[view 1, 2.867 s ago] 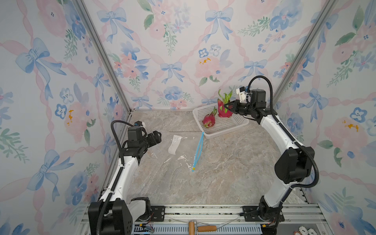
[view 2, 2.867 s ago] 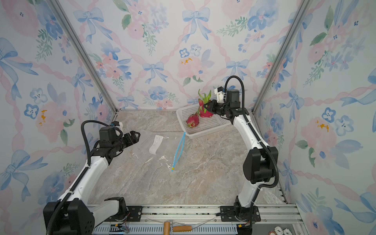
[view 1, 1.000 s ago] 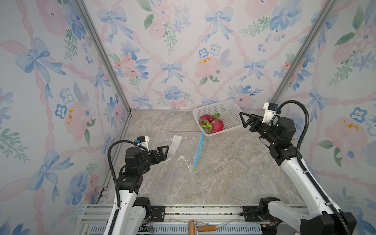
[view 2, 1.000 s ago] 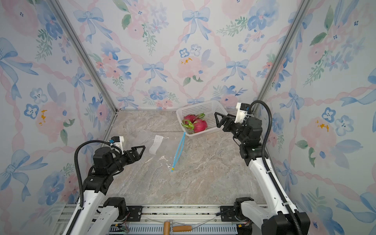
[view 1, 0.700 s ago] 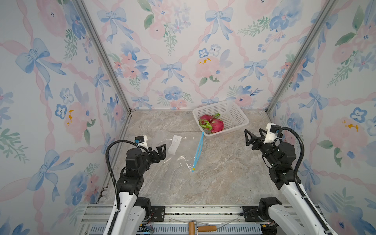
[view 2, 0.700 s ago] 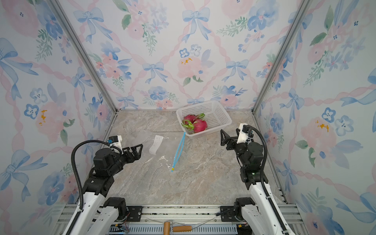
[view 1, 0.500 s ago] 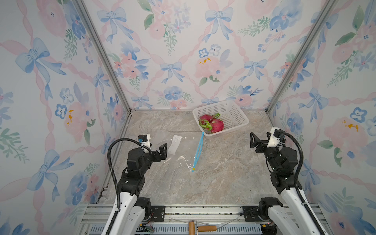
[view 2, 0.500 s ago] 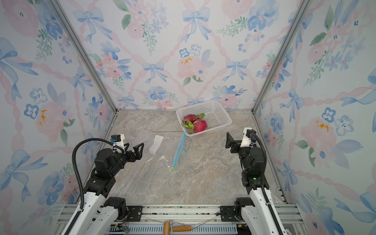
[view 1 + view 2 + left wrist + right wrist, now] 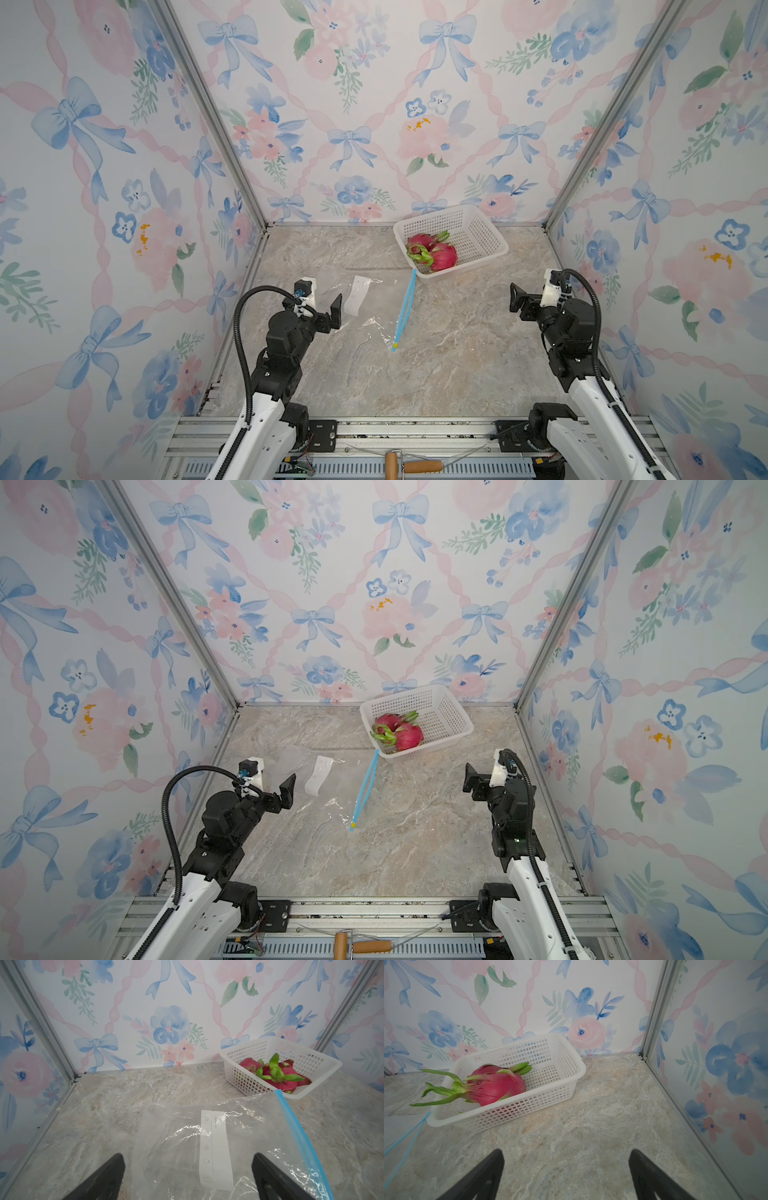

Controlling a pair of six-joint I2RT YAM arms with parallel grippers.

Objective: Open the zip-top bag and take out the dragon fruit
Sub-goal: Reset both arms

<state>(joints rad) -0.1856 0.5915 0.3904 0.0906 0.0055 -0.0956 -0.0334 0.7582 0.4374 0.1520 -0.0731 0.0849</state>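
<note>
One white perforated basket (image 9: 478,239) stands against the back wall and serves as the landmark here. Two dragon fruits lie inside it, touching each other, at the end of the basket nearest the bag: one pink fruit (image 9: 444,255) with green scales at the front, and a second (image 9: 420,240) just behind it. The right wrist view shows the same pair, the nearer fruit (image 9: 496,1088) partly hiding the farther one (image 9: 483,1070). One zip-top bag (image 9: 365,307) lies flat on the marble tabletop (image 9: 457,353) just beside the basket, and the marble shows through the clear plastic. Its single light-blue zip strip (image 9: 405,307) runs away from the basket, with the far end reaching the basket's nearest corner and one small yellow tab (image 9: 395,344) at the other end. The strip's two tracks bow slightly apart along the middle. One white label (image 9: 359,295) sits on the bag, on the side of the strip away from the basket. The left gripper (image 9: 188,1159) hangs over the bag's edge farthest from the basket, jaws spread wide and holding nothing. The right gripper (image 9: 564,1153) hangs above bare marble well apart from the basket, on the opposite side from the bag. Its jaws are likewise wide apart and empty. One wooden-handled tool (image 9: 411,465) lies on the front rail, far from the basket.
</note>
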